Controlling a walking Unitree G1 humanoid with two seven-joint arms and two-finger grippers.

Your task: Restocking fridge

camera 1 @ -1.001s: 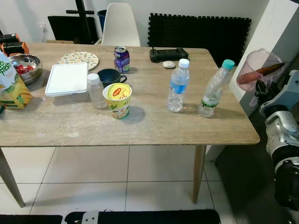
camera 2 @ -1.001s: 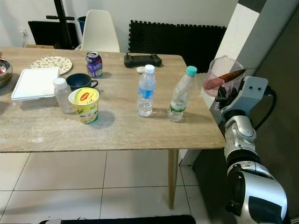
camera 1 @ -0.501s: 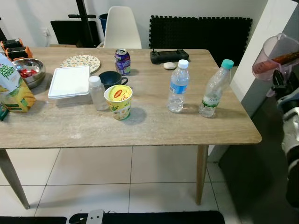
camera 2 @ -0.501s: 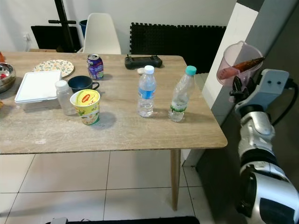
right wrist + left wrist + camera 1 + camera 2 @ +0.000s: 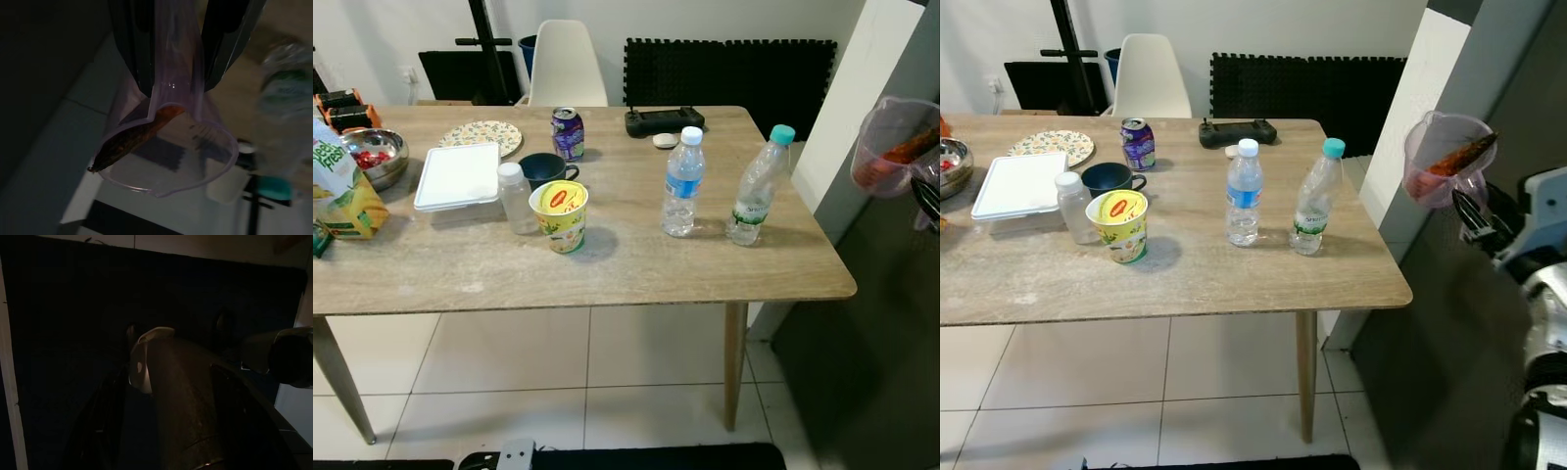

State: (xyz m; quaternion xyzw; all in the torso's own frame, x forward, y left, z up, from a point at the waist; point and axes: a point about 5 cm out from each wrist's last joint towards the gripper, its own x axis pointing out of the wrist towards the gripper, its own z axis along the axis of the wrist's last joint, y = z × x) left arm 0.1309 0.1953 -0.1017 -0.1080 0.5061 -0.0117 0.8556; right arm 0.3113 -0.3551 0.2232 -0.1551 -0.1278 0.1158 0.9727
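My right gripper (image 5: 1469,204) is shut on a clear pink measuring jug (image 5: 1442,159) with an orange-red carrot (image 5: 1457,157) inside, held in the air to the right of the table, beside the white and grey wall pillar. In the right wrist view the jug (image 5: 173,147) sits between both black fingers (image 5: 133,44) and the carrot (image 5: 132,139) pokes over its rim. On the wooden table (image 5: 607,264) stand two water bottles (image 5: 678,183) (image 5: 753,188), a yellow noodle cup (image 5: 560,213), a purple can (image 5: 567,133) and a juice carton (image 5: 337,181). The left wrist view is very dark.
The table also holds a white lidded box (image 5: 458,176), a small clear bottle (image 5: 517,196), a dark mug (image 5: 543,166), a patterned plate (image 5: 480,134), a steel bowl (image 5: 377,152) and a black controller (image 5: 664,120). A white chair (image 5: 568,61) stands behind. Tiled floor lies in front.
My right arm has swung the jug further right, away from the table edge. The camera has shifted a little.
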